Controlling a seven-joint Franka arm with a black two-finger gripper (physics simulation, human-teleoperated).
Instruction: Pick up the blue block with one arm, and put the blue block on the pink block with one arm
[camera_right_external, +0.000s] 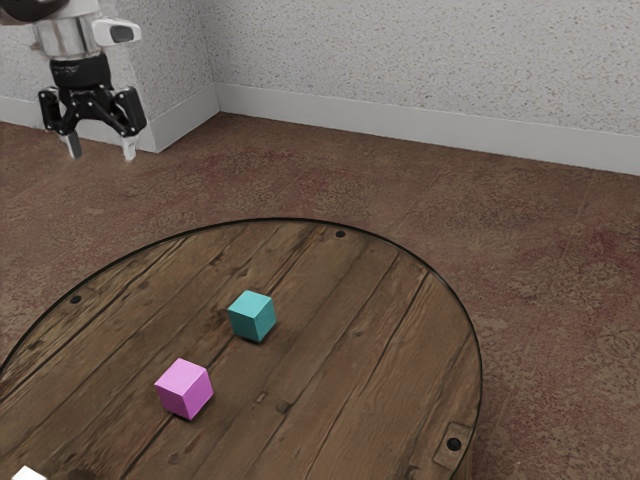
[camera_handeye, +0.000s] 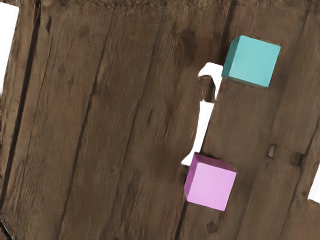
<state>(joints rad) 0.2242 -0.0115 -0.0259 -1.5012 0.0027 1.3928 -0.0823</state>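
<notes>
Two blocks are sitting apart on the round wooden table: the pink block is lying nearer the front edge, and the blue block is resting just behind it, toward the exterior view's right, neither touching the other. Farther back, the gripper is hanging high at the exterior view's upper left, its jaws spread wide, gripping nothing, before the speckled wall.

Gap between blue block and pink block; open table around both.
</notes>
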